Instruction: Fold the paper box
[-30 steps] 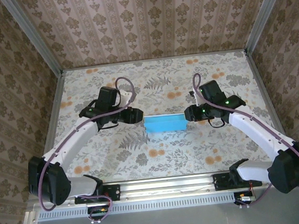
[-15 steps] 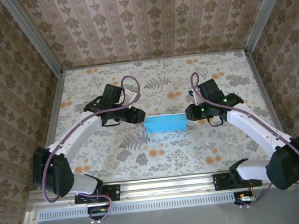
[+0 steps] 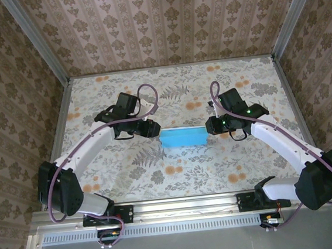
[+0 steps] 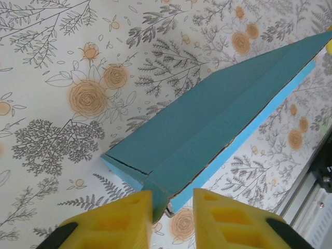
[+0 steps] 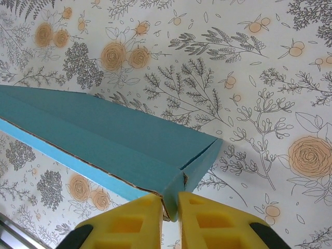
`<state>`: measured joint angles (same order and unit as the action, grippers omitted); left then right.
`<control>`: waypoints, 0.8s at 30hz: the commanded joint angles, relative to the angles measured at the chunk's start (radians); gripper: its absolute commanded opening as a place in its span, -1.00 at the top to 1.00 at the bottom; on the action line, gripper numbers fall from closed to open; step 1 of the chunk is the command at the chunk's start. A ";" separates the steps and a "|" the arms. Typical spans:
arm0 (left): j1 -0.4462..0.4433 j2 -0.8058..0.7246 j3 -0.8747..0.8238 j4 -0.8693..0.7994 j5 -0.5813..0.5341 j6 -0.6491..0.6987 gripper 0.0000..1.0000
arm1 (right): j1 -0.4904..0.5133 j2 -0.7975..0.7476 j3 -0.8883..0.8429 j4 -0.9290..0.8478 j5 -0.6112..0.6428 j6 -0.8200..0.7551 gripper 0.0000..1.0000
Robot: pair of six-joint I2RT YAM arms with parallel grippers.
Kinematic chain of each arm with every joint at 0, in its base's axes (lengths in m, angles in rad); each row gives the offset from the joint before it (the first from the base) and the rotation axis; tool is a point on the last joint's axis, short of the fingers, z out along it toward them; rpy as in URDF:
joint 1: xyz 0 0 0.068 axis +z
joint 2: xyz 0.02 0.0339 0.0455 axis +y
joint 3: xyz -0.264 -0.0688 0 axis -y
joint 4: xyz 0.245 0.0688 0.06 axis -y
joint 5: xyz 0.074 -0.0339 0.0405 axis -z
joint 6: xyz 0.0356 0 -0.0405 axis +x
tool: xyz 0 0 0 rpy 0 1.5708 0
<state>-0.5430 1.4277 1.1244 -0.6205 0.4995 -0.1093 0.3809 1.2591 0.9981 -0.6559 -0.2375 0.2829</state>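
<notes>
Item: paper box [image 3: 183, 137], turquoise, held above floral table [image 3: 169, 92].
Status: long panels folded over into a shallow body. The end corners gape slightly, so the ends likely remain to be closed.
Left gripper [image 4: 172, 199], at box's left end: narrowly spread around the corner, a gap on one side.
Right gripper [image 5: 169, 202], at box's right end: pinching the corner.

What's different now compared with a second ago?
The left arm leaned in: its elbow swung inward and its wrist shifted a little farther from the base. The right arm barely moved. The box stayed put, with the left gripper straddling one end corner and the right gripper pinching the other end.
</notes>
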 commanded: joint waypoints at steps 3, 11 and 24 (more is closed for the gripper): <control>-0.004 0.015 0.041 -0.052 -0.015 0.022 0.57 | 0.007 0.006 0.033 -0.019 0.023 -0.010 0.67; -0.005 0.040 0.052 -0.059 -0.015 -0.016 0.73 | 0.008 0.003 0.033 -0.022 0.021 -0.009 0.73; -0.006 0.055 0.046 -0.029 0.005 -0.098 0.90 | 0.016 0.006 0.037 -0.022 0.015 -0.002 0.86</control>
<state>-0.5430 1.4673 1.1526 -0.6468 0.4934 -0.1833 0.3874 1.2591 1.0019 -0.6563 -0.2340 0.2832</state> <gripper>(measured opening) 0.057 0.074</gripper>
